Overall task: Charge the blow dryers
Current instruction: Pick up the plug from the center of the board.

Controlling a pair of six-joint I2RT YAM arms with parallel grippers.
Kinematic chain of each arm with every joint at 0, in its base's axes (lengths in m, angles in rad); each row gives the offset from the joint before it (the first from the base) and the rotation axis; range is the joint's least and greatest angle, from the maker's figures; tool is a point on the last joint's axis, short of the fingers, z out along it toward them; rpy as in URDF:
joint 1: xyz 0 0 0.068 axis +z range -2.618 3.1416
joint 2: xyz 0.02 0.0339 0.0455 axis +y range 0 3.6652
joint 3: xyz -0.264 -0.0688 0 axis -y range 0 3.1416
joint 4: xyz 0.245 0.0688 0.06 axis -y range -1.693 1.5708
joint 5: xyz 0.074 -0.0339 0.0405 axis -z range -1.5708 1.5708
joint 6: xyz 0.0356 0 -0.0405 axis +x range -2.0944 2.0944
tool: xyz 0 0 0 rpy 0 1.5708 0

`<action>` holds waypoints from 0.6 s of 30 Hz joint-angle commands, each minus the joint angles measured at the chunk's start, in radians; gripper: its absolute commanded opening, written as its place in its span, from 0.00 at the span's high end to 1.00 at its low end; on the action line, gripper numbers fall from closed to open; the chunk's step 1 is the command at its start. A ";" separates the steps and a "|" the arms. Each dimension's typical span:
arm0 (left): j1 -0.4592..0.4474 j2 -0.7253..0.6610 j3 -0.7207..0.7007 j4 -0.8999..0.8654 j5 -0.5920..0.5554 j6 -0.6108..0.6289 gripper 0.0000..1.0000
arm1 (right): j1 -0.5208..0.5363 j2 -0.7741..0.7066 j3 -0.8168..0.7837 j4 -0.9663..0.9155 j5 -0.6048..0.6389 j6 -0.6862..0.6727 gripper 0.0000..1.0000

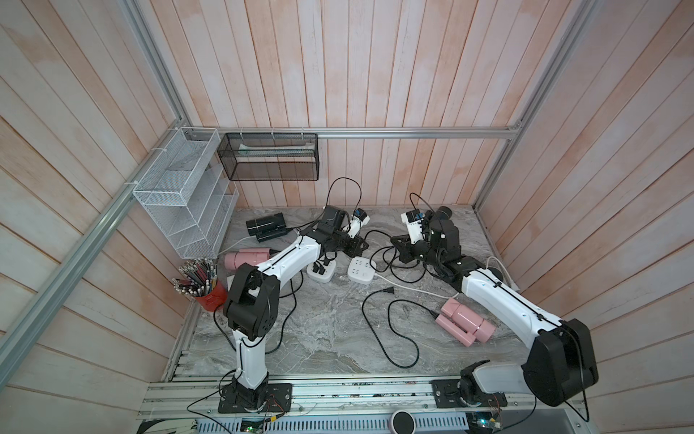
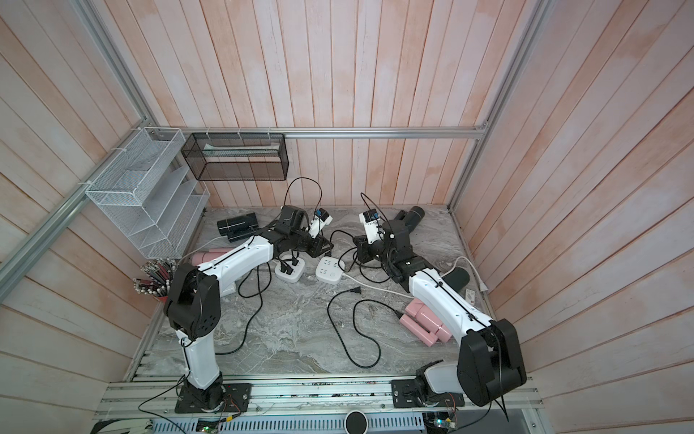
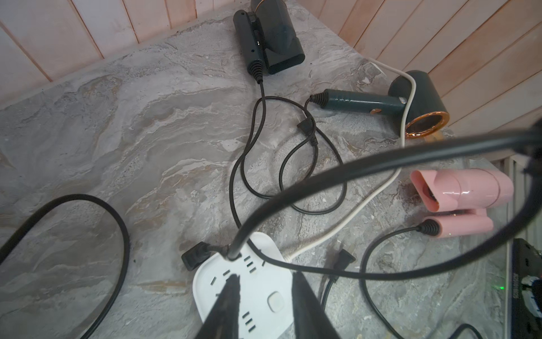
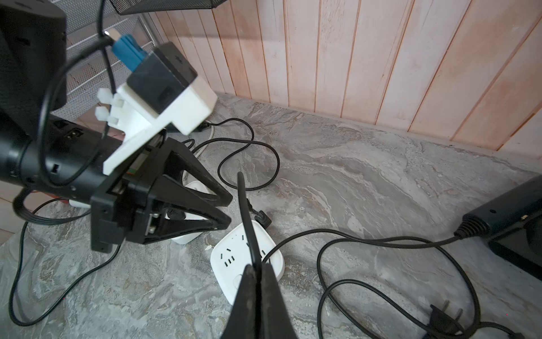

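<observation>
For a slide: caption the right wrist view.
The right gripper pinches a black cord over a white power strip.

**Stereo pair overhead, wrist cameras low and close**

Both top views look steeply down from high above the arm bases point(image 1: 255, 398) toward the back wall point(image 1: 375, 75), covering the whole worktop point(image 1: 330, 338). The left wrist camera peers past the left gripper point(image 3: 264, 276), close over a white power strip point(image 3: 261, 296), toward the right wall point(image 3: 484, 58). The right wrist camera looks along the right gripper point(image 4: 257, 265) at that same strip, facing the back wall.

Arms extended forward; left end effector point(image 3: 264, 277) jaws apart; right end effector point(image 4: 255, 267) clamped on cord point(image 4: 244, 205).
</observation>
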 commanded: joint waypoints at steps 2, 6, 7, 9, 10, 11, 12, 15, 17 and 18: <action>-0.001 0.032 0.026 0.079 -0.051 -0.033 0.70 | 0.002 -0.025 0.004 0.022 -0.032 0.009 0.98; -0.001 0.058 0.044 0.110 -0.064 -0.062 0.72 | 0.003 -0.026 -0.002 0.022 -0.033 0.009 0.98; -0.001 0.067 0.053 0.109 -0.062 -0.066 0.73 | 0.002 -0.026 -0.003 0.022 -0.031 0.009 0.98; -0.002 0.080 0.066 0.107 -0.049 -0.066 0.76 | 0.002 -0.026 -0.004 0.022 -0.030 0.009 0.98; -0.002 0.085 0.070 0.106 -0.043 -0.066 0.77 | 0.002 -0.026 -0.003 0.021 -0.027 0.008 0.98; -0.004 0.086 0.069 0.107 -0.043 -0.066 0.77 | 0.002 -0.026 -0.004 0.020 -0.024 0.007 0.98; -0.007 0.086 0.066 0.110 -0.044 -0.063 0.77 | 0.002 -0.026 -0.006 0.020 -0.024 0.007 0.98; -0.015 0.084 0.059 0.117 -0.081 -0.055 0.77 | 0.002 -0.026 -0.009 0.022 -0.019 0.009 0.98; -0.015 0.086 0.058 0.120 -0.087 -0.055 0.77 | 0.002 -0.025 -0.008 0.024 -0.018 0.010 0.98; -0.015 0.086 0.058 0.121 -0.084 -0.056 0.79 | 0.002 -0.023 -0.009 0.026 -0.015 0.012 0.98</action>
